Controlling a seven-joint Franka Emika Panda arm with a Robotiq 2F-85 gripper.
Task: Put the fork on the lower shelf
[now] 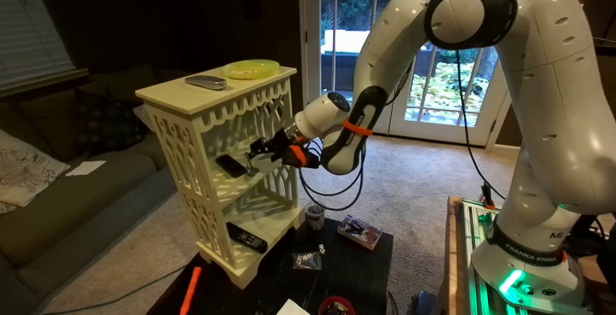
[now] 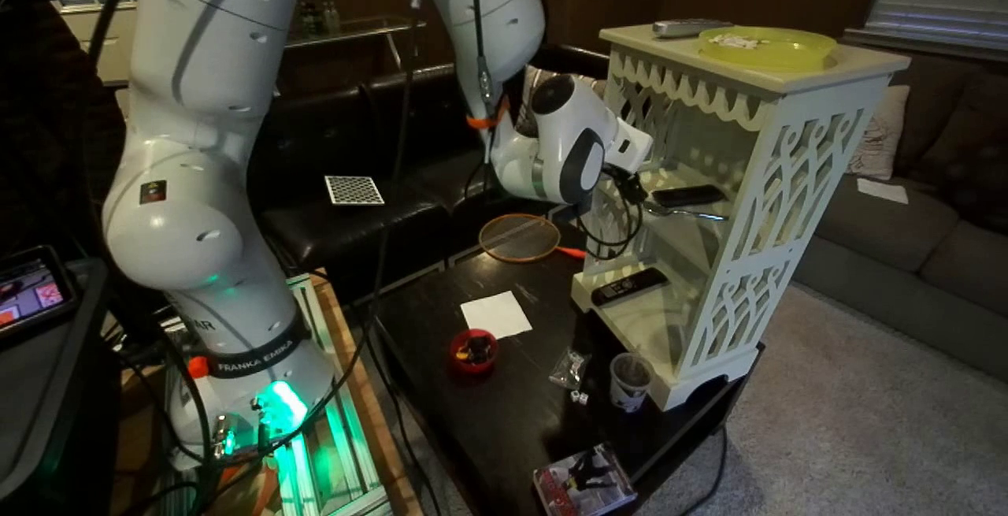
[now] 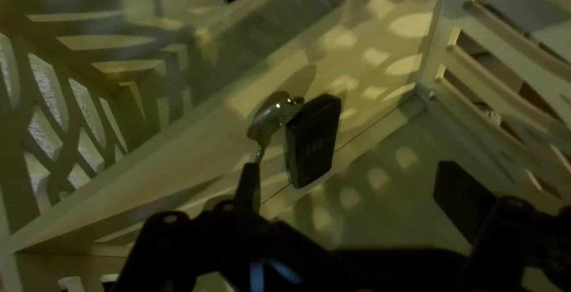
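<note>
The rack's flat cream middle tier shows in both exterior views [image 2: 696, 234] and in the wrist view [image 3: 374, 55]. A shiny silver utensil [image 1: 251, 170] is at this shelf beside a black phone-like device [image 1: 231, 165]. Its rounded end [image 3: 266, 120] looks spoon-like in the wrist view; I cannot make out tines. Its neck runs down to the left fingertip, which hides the rest. It also shows in an exterior view [image 2: 701, 216]. My gripper [image 3: 350, 185] is open, its fingers wide apart, inside the middle compartment [image 1: 263, 150].
Lattice side walls and the top board [image 1: 168, 91] frame the compartment closely. The top board holds a yellow-green dish [image 1: 251, 69] and a grey device [image 1: 206, 82]. A black remote [image 1: 247, 238] lies on the bottom tier. A cup [image 2: 630, 382] stands on the dark table by the rack.
</note>
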